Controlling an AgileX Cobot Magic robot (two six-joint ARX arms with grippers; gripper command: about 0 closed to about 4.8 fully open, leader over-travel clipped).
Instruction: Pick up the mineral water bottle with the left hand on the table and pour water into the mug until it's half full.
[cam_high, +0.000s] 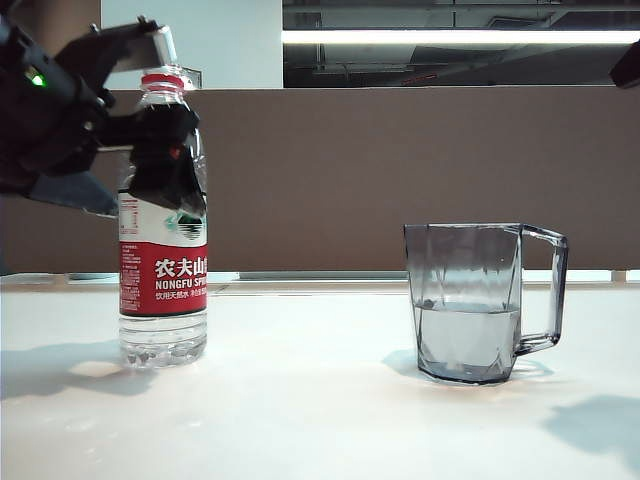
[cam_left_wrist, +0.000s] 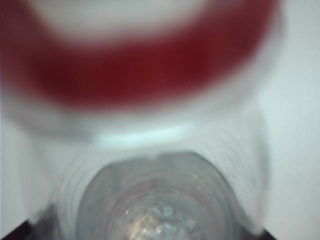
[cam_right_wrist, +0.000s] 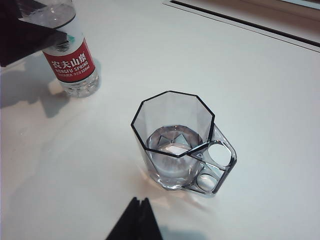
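Standing ribbed and clear, the mineral water bottle sits between the left hand's wide-open fingers, ungripped.

Background, exterior view: brown partition panel spans the width behind the table, matte, no markings. Above it, a dark ceiling void with beams and pipework. One long fluorescent strip light runs horizontally, lit and bright. Pale wall section at upper left, next to the dark void. A thin bright gap shows along the partition's lower edge.
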